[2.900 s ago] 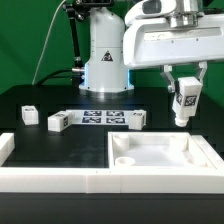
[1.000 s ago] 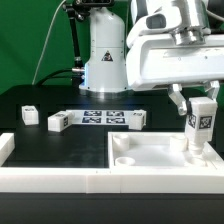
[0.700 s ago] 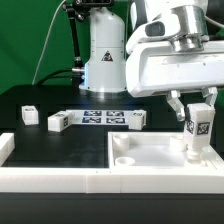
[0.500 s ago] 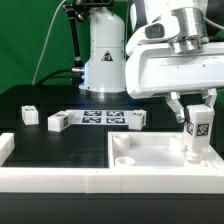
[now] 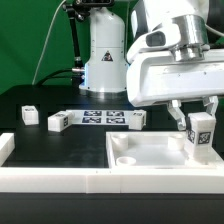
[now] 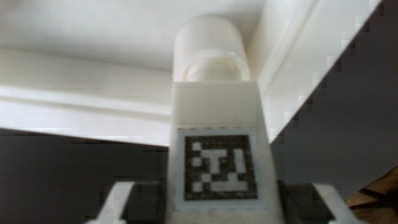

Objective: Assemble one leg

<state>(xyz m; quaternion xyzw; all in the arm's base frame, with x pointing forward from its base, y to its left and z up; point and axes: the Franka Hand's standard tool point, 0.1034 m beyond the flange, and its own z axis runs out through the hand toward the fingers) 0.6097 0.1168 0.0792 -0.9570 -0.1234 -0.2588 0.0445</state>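
Observation:
My gripper (image 5: 198, 112) is shut on the leg (image 5: 200, 137), a white upright block with a black-and-white tag facing the camera. I hold it upright over the near right corner of the large white tray-like panel (image 5: 150, 155); its lower end is down at the panel's corner, and I cannot tell if it touches. In the wrist view the leg (image 6: 217, 120) fills the middle, its square end pointing at the panel's inner corner (image 6: 107, 80), with my fingers (image 6: 125, 200) on both sides of the tag.
Three more white tagged blocks (image 5: 29, 113) (image 5: 58, 121) (image 5: 137, 119) lie on the black table behind the panel. The marker board (image 5: 100, 117) lies between them. A white rail (image 5: 50, 180) runs along the front, and the robot base (image 5: 105, 50) stands at the back.
My gripper has carried the leg toward the exterior view's right and downward, from above the table behind the panel to the panel's near right corner.

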